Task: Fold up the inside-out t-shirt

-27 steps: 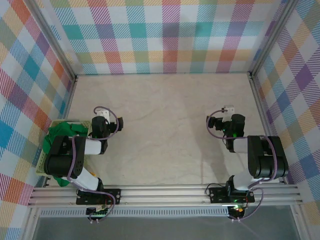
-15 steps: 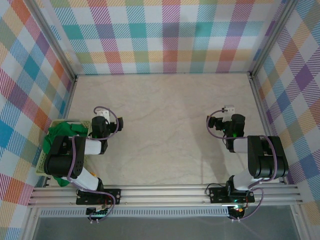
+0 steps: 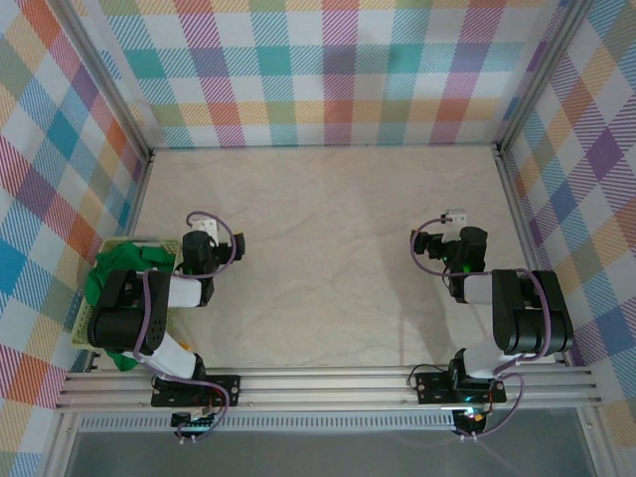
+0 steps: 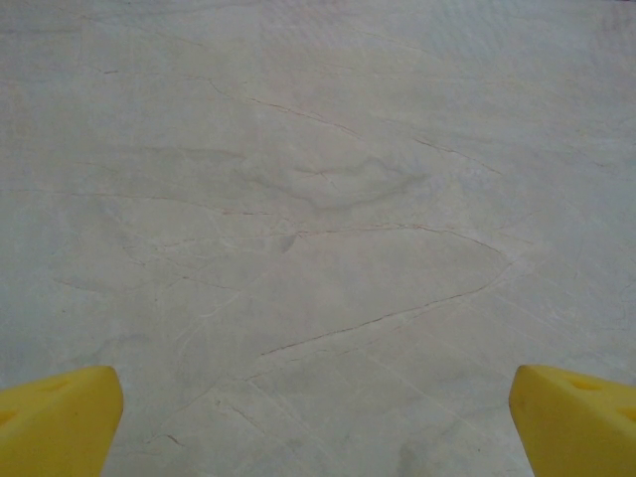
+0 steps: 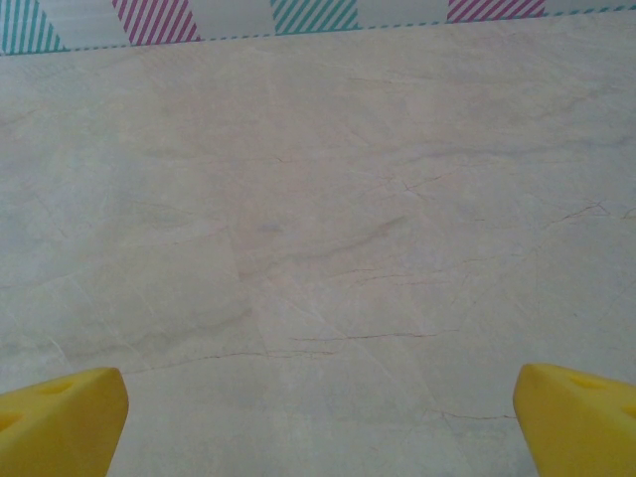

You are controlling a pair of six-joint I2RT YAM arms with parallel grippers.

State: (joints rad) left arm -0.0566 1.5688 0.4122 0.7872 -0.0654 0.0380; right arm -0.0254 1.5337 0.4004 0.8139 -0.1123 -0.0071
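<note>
**Left pincer [image 4: 318, 425] and right pincer [image 5: 318, 425] spread wide, empty**

Both hover over the bare cream table [image 3: 328, 209], yellow fingertips far apart, pinching nothing. To the left of the left pincer, the green t-shirt [image 3: 111, 268] lies bunched in a pale mesh basket [image 3: 81, 333].

Top camera high above the near edge, looking down on the whole table [image 3: 328, 199]; both wrist cameras low and close, facing forward over that same pale surface.
</note>
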